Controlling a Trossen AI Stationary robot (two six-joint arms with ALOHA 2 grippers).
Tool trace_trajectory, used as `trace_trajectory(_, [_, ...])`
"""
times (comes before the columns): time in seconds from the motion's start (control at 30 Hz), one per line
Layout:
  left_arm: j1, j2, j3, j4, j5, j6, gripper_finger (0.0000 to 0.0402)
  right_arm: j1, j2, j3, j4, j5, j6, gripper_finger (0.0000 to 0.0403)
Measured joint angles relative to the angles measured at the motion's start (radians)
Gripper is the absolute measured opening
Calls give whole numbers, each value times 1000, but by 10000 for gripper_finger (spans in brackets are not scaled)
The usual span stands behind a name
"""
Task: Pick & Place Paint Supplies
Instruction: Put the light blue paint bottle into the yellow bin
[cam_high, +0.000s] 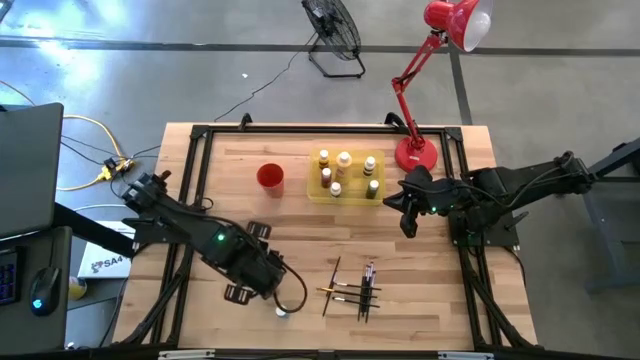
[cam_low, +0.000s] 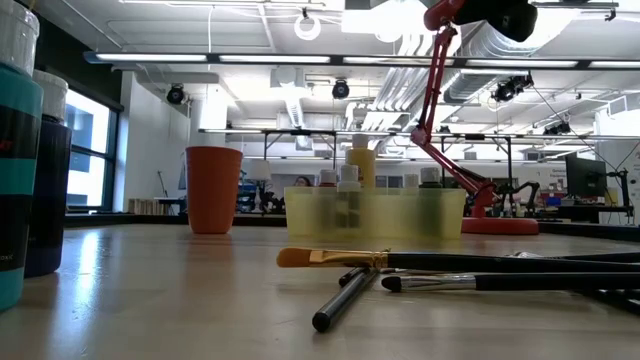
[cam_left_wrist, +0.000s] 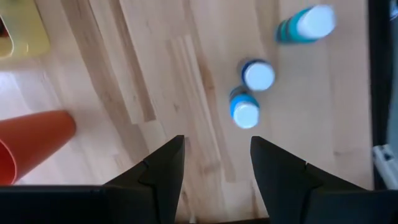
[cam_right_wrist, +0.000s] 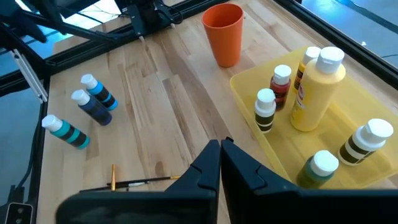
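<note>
The room is an open workshop with exposed ducts and strip lights overhead and a grey concrete floor. The table is pale wood planking framed by black rails.

The left arm reaches over the table's front left. I see the left gripper released, fingers apart with nothing between them, hanging over three blue-bodied bottles standing together on the bare wood. The right arm comes in from the right. The right gripper is clenched on nothing, near the tray's front right corner.

A red desk lamp stands at the back right of the table, and a black floor fan sits beyond the table. A white box lies off the left edge; of its lettering I make out only "SA4".

The yellow tray sits at centre back, holding several white-capped bottles; the tall yellow bottle carries a label I cannot read. The red cup stands upright just left of the tray. The paintbrushes lie loosely crossed on the wood at front centre, well apart from the tray.
</note>
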Motion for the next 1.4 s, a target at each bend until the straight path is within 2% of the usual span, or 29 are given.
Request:
trace_trajectory(0.2, [1, 0, -56, 3, -51, 20, 177, 0, 0, 0, 0, 0, 0, 5])
trace_trajectory(0.37, [2, -1, -63, 25, -50, -4, 177, 0, 0, 0, 0, 0, 0, 5])
trace_trajectory(0.53, [2, -23, -63, 23, -61, 104, 177, 0, 0, 0, 0, 2, 1, 5])
trace_trajectory(0.6, [2, -56, -65, 8, -107, 116, 177, 0, 0, 0, 1, 7, 23, 5])
trace_trajectory(0.7, [2, -140, -142, 26, -195, 127, 177, 0, 0, 0, 1, 21, 73, 5])
trace_trajectory(0.83, [2, -311, -340, 117, -239, 70, 177, 0, 0, 0, 1, 24, 104, 5])
trace_trajectory(0.93, [2, -416, -477, 232, -225, 1, 177, 0, 0, 0, 0, 27, 105, 5])
trace_trajectory(1.03, [2, -470, -548, 345, -147, 4, 177, -11, 0, 0, 0, 30, 105, 5])
trace_trajectory(1.13, [1, -474, -572, 378, -83, 75, 177, -29, 0, 0, 0, 31, 104, 5])
trace_trajectory(1.4, [2, -440, -631, 380, -21, 257, 177, -61, 0, 0, 0, 29, 103, 5])
